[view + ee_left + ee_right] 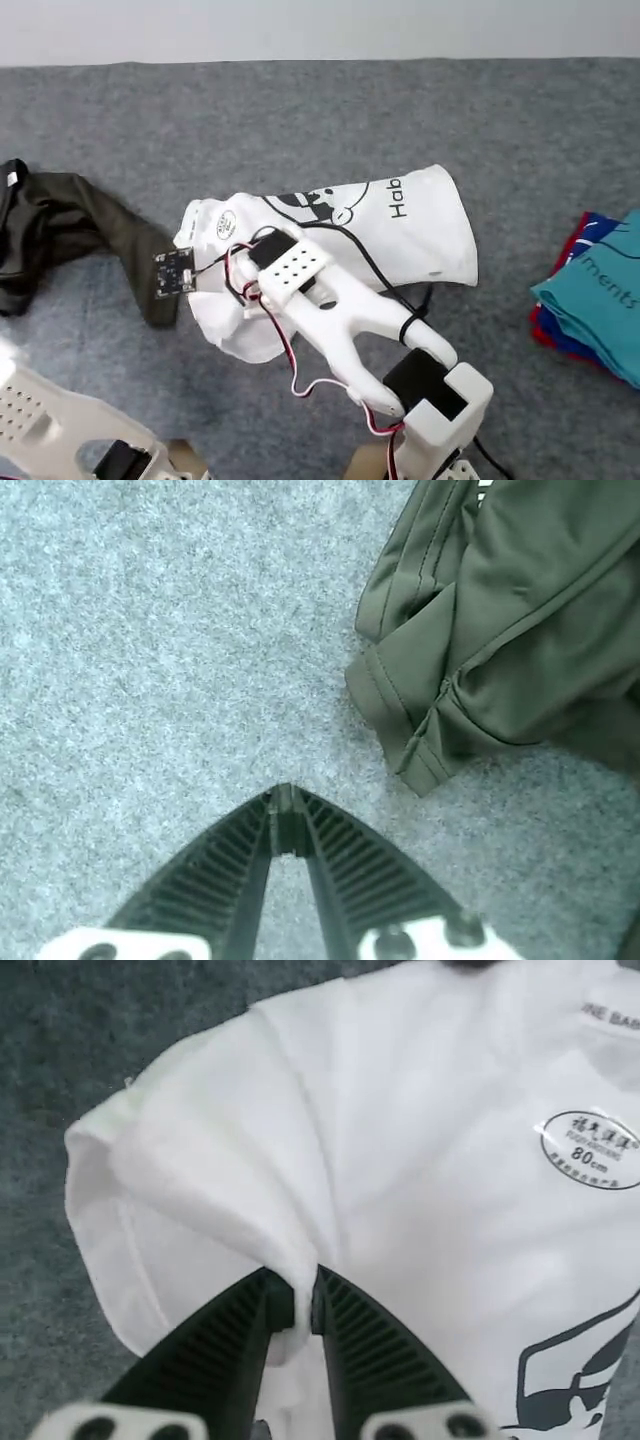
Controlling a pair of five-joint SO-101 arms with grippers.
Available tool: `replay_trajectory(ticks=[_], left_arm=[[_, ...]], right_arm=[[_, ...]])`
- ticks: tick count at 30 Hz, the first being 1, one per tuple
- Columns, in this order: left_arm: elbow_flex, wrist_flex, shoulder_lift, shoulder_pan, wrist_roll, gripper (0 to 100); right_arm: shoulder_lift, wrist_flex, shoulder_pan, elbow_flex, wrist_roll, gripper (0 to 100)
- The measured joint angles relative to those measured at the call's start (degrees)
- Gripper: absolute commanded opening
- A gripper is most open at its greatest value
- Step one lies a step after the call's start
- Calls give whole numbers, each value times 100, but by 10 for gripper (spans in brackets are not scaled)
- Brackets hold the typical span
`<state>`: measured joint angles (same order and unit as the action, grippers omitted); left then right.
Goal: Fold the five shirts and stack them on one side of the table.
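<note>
A white cotton shirt with black panda print (400,230) lies between a crumpled olive-green shirt (70,225), just beside it, and a teal-topped folded stack (600,300), well apart. The right gripper (303,1298) has its jaws clamped on a fold at the white shirt's edge. The left gripper (287,808), jaws together on nothing, hovers by the olive-green shirt.

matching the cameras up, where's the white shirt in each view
high view: white shirt mid-table, between the olive shirt and the folded stack.
right wrist view: white shirt ahead, a fold pinched in the right end effector.
left wrist view: the olive shirt on the grey table.
shared landmark: the shirt's round label.
</note>
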<state>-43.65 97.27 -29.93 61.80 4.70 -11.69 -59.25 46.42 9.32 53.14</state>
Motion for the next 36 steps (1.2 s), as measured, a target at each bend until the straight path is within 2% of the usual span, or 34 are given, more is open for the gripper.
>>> replay_trajectory(ticks=[7,12,21,26,31,36], left_arm=[[0,0,0,0,0,2],[0,0,0,0,0,2],[0,0,0,0,0,2],[0,0,0,0,0,2],[0,0,0,0,0,2],[0,0,0,0,0,2]], right_arm=[[-114,422,-167,-53,0,10],[-791,404,-396,-774,-158,10],[-2040,-440,-589,-2831,-211,11],[-2409,-580,-765,-3455,-211,13],[-2532,-580,-941,-3640,-211,42],[-2664,-580,-1134,-3657,-237,146]])
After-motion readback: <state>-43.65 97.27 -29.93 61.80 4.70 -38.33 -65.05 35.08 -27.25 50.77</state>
